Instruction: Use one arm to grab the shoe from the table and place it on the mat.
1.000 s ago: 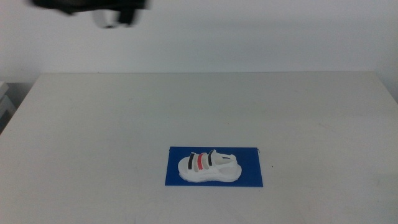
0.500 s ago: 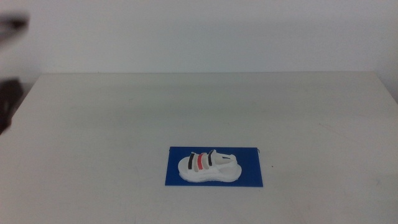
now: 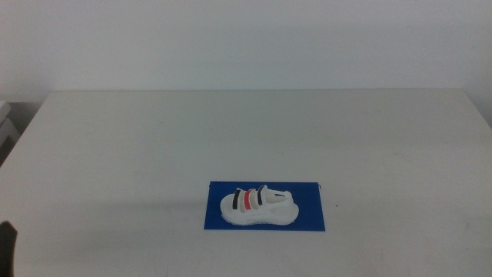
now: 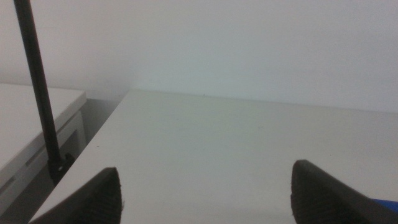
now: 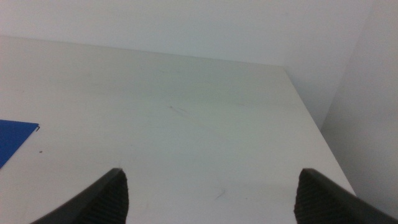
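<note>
The white shoe (image 3: 258,207) with black, red and black straps lies on its sole on the dark blue mat (image 3: 309,218), near the table's (image 3: 231,131) front middle. No gripper touches it. My left gripper (image 4: 205,196) is open and empty at the table's left front corner; only a dark sliver of it (image 3: 6,246) shows in the middle view. My right gripper (image 5: 208,196) is open and empty over the table's right side, out of the middle view. A corner of the mat (image 5: 13,140) shows in the right wrist view.
A thin black pole (image 4: 37,87) and a white side surface (image 4: 31,124) stand beside the table's left edge. A white wall runs behind the table.
The left arm has swung from the upper left of the middle view down to the bottom left corner. The shoe and the mat have not moved.
</note>
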You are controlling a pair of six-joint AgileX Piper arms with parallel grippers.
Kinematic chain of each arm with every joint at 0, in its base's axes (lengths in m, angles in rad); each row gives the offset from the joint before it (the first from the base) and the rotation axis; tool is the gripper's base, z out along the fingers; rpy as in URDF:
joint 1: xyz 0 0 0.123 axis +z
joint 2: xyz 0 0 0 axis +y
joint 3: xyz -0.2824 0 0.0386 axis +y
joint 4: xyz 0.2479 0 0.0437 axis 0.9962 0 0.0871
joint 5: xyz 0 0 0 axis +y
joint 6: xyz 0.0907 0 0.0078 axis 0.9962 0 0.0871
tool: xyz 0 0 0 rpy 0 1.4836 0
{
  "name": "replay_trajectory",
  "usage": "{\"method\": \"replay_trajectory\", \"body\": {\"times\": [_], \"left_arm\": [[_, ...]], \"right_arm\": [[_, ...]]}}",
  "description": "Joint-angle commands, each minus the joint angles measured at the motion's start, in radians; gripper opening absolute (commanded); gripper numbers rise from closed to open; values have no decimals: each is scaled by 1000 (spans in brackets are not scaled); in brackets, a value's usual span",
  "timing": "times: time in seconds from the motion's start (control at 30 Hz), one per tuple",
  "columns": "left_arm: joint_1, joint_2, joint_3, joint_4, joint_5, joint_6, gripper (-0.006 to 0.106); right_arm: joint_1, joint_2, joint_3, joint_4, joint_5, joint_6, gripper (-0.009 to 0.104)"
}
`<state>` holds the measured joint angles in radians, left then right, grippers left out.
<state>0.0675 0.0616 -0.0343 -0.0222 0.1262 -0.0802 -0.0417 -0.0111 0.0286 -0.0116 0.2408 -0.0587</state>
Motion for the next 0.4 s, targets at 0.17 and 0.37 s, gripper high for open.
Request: {"method": "replay_trajectory", "body": {"times": [0.17,0.37], "left_arm": [[-5,-90,69,-21,-95,0,94],[-5,-87,71,-21,-72,-1,94]], "right_arm": [[-2,4,5,-8,-73,-10,78],[-2,4,5,-8,-73,-10,78]]}}
